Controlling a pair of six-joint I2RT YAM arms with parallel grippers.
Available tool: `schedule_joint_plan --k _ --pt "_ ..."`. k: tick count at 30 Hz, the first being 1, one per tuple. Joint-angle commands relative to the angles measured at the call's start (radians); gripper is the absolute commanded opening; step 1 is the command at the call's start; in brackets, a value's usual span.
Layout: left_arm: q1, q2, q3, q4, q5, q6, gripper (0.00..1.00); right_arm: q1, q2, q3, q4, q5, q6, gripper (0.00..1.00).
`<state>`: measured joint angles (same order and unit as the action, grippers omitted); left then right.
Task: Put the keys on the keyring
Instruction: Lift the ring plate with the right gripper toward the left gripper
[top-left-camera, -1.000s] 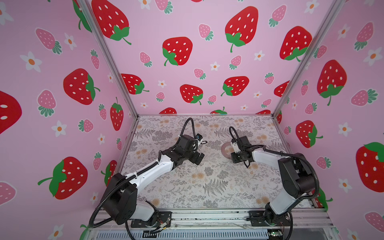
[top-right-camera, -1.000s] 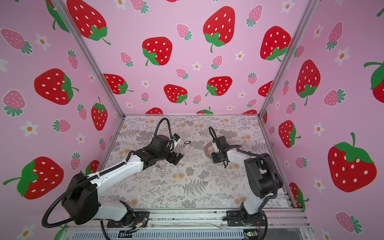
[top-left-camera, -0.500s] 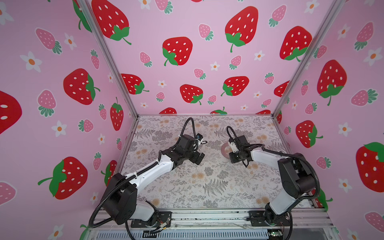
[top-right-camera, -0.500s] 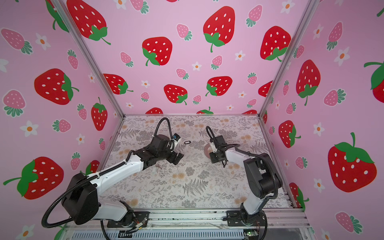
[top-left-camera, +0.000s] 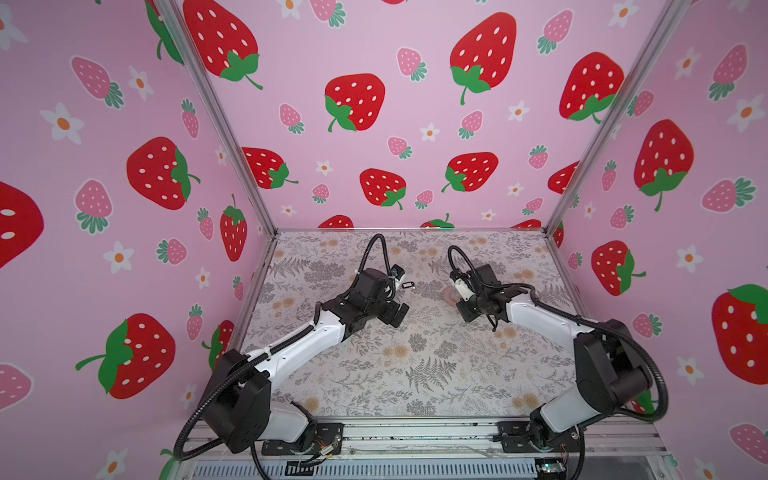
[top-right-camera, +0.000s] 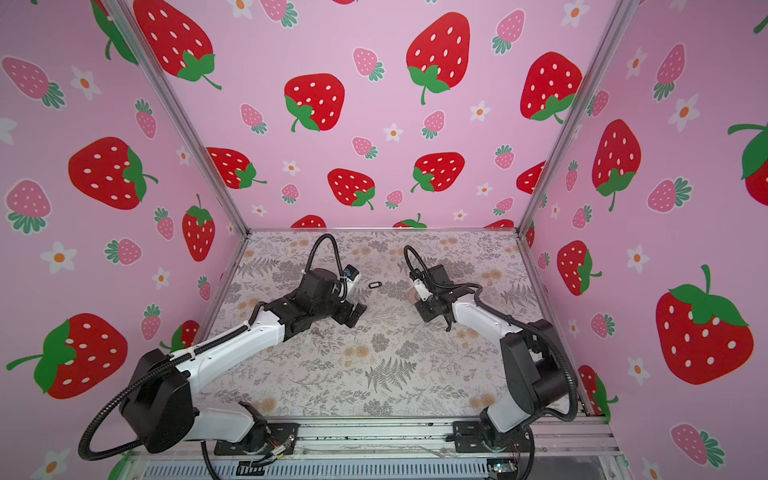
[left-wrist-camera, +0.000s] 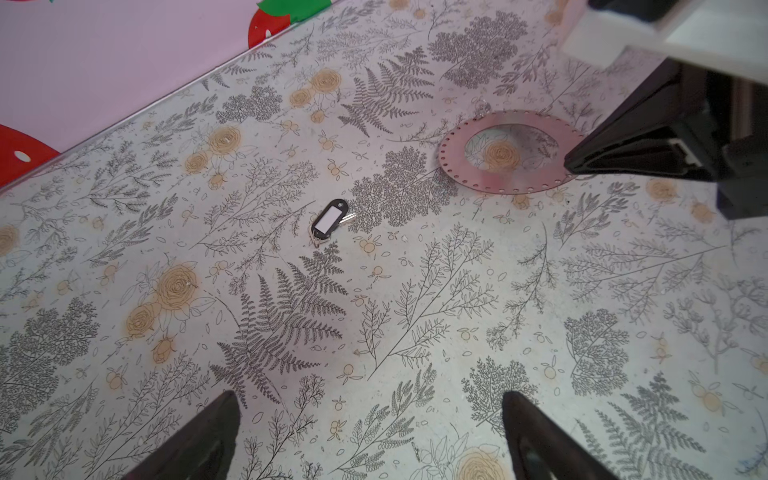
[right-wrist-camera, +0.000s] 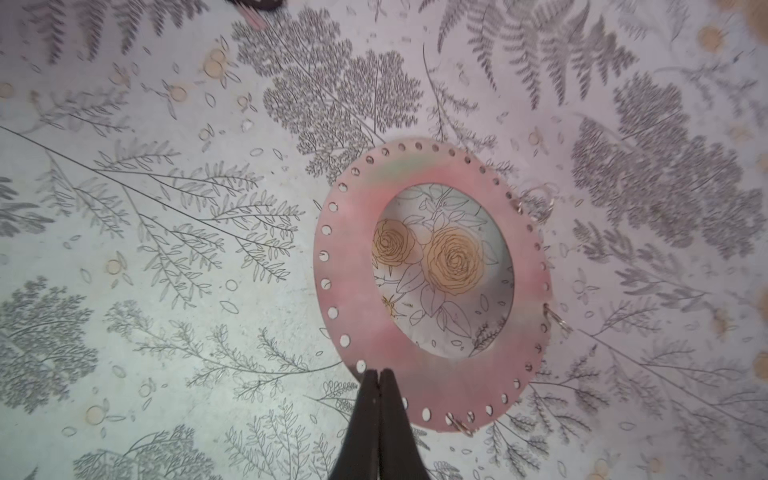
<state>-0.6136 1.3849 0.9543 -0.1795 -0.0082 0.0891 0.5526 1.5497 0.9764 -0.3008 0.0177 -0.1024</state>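
Keyring (right-wrist-camera: 347, 270) lifted off bench (left-wrist-camera: 415, 316), right of centre. Right fingers (right-wrist-camera: 392, 419) pinched shut, tips holding its rim. Tagged key (left-wrist-camera: 330, 219) lies just left. Left fingers (left-wrist-camera: 536, 440) spread wide, empty.

I've closed my right gripper (right-wrist-camera: 378, 372) fully and edged it slightly toward the top of the frame in both top views. Its tips now sit at the keyring (right-wrist-camera: 345, 266) rim.

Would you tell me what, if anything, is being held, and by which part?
The keyring, by the right gripper: the left gripper is open and empty; the right gripper is shut, tips at the outer rim of the keyring, pinching it.
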Motion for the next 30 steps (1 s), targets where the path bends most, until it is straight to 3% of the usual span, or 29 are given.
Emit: schedule_joint_plan --k 1,9,18,25,30 --pt "-0.006 -0.049 -0.036 0.060 -0.045 0.004 0.99 0.009 -0.064 0.020 0.014 -0.037 -0.165 0.00" --pt "-0.008 -0.170 -0.202 0.248 -0.091 0.077 0.95 0.010 -0.181 -0.088 0.153 -0.218 -0.425 0.00" --pt "-0.047 -0.309 -0.361 0.396 0.073 0.301 0.81 0.010 -0.323 -0.242 0.364 -0.510 -0.633 0.00" --pt "-0.070 -0.360 -0.368 0.385 0.139 0.363 0.72 0.016 -0.328 -0.218 0.346 -0.734 -0.751 0.00" --pt "-0.088 -0.350 -0.368 0.391 0.181 0.369 0.66 0.028 -0.329 -0.231 0.376 -0.826 -0.806 0.00"
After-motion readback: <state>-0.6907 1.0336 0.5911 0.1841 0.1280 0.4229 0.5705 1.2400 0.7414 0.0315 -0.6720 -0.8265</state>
